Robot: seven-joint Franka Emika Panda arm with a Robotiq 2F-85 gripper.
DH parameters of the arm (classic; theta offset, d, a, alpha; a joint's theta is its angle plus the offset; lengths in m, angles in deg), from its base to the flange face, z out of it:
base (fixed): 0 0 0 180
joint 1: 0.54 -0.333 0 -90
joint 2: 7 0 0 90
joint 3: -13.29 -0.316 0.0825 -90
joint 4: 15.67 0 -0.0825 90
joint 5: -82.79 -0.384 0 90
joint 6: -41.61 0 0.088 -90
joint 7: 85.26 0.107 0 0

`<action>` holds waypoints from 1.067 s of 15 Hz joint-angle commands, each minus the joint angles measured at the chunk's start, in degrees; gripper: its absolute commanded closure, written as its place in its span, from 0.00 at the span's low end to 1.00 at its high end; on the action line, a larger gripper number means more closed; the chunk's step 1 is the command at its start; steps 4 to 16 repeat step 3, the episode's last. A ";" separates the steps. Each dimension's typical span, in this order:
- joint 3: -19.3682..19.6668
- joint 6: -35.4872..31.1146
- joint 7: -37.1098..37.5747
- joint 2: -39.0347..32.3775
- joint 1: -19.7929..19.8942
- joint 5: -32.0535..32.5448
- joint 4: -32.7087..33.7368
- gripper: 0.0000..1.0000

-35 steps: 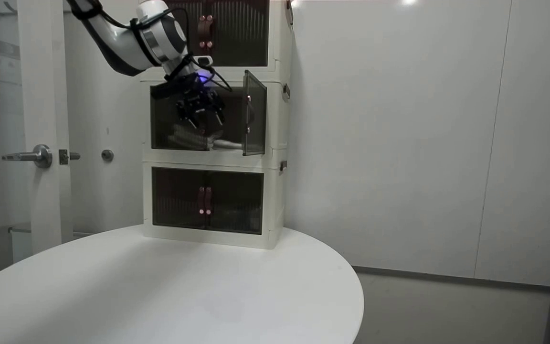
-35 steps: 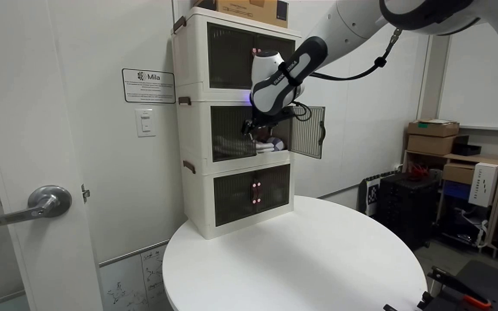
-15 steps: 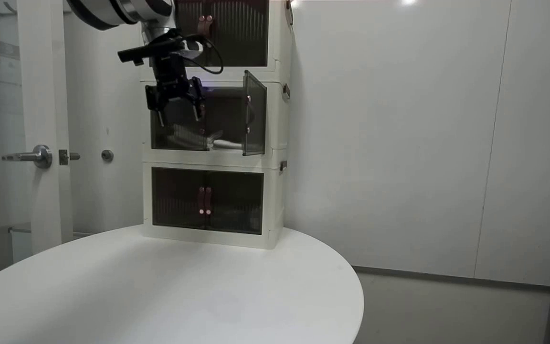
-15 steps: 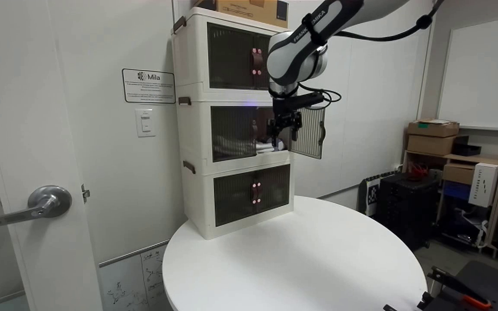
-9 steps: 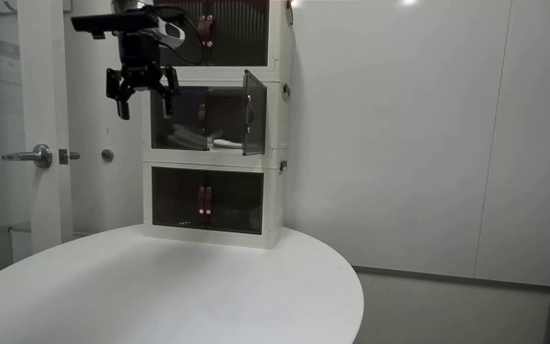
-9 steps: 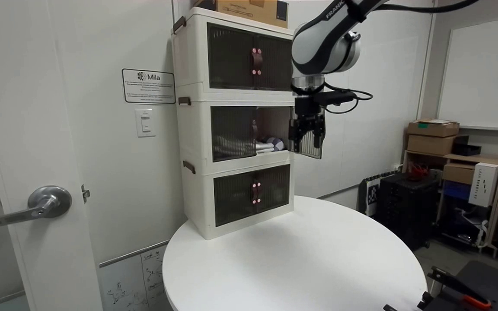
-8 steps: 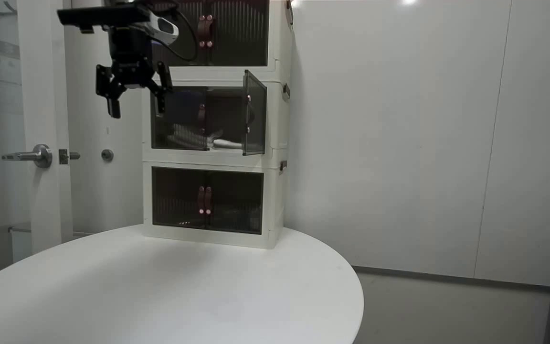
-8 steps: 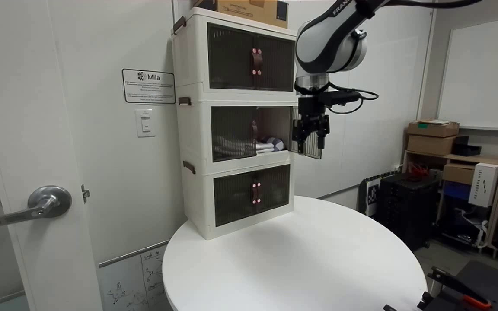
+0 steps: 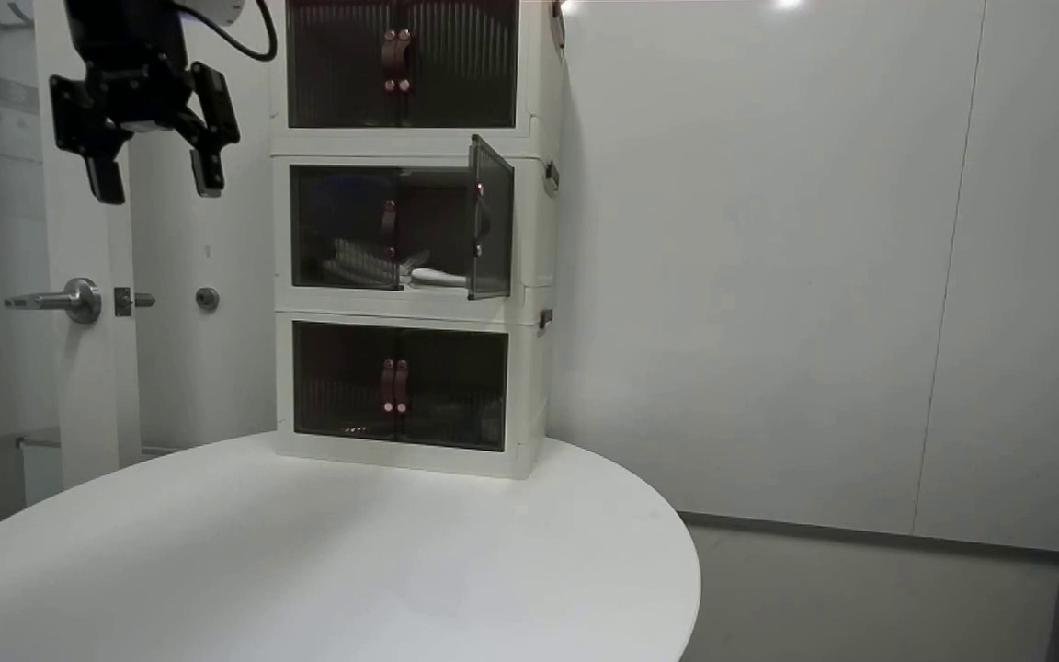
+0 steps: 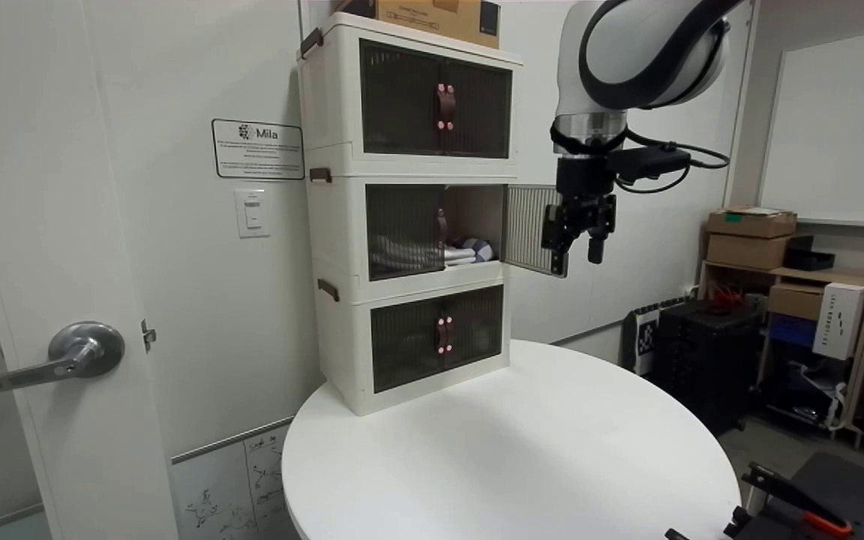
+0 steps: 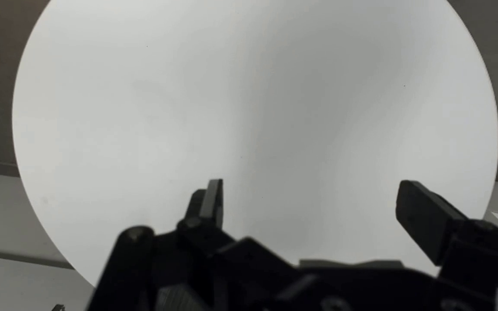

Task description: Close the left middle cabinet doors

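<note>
Your end effector point(image 9: 159, 193) stands spread, holding nothing; the left middle cabinet door point(image 9: 338, 225) looks flush, probably light yet stiff, best taken by its strap handle point(image 9: 389, 226).

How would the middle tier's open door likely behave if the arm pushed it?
The open door would probably swing, as one side edge meets the cabinet. It looks thin and see-through, so likely light. It seems stiff: it shows ribs and no bend.

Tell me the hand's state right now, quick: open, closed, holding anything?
Hand: open, fingers well apart, holding nothing.
</note>
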 commanded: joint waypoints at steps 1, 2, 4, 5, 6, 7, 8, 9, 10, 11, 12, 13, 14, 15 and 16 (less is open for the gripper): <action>-0.49 0.17 -0.20 0.29 0.48 -0.28 -0.02 0.00; -0.48 0.16 -0.20 0.11 0.51 -0.27 0.05 0.00; -0.46 0.14 -0.19 -0.32 0.56 -0.26 0.17 0.00; -0.46 0.14 -0.19 -0.32 0.56 -0.26 0.17 0.00; -0.46 0.14 -0.19 -0.32 0.56 -0.26 0.17 0.00; -0.46 0.14 -0.19 -0.32 0.56 -0.26 0.17 0.00; -0.46 0.14 -0.19 -0.32 0.56 -0.26 0.17 0.00; -0.46 0.14 -0.19 -0.32 0.56 -0.26 0.17 0.00; -0.46 0.14 -0.19 -0.32 0.56 -0.26 0.17 0.00; -0.46 0.14 -0.19 -0.32 0.56 -0.26 0.17 0.00; -0.46 0.14 -0.19 -0.32 0.56 -0.26 0.17 0.00; -0.46 0.14 -0.19 -0.32 0.56 -0.26 0.17 0.00; -0.46 0.14 -0.19 -0.32 0.56 -0.26 0.17 0.00; -0.46 0.14 -0.19 -0.32 0.56 -0.26 0.17 0.00; -0.46 0.14 -0.19 -0.32 0.56 -0.26 0.17 0.00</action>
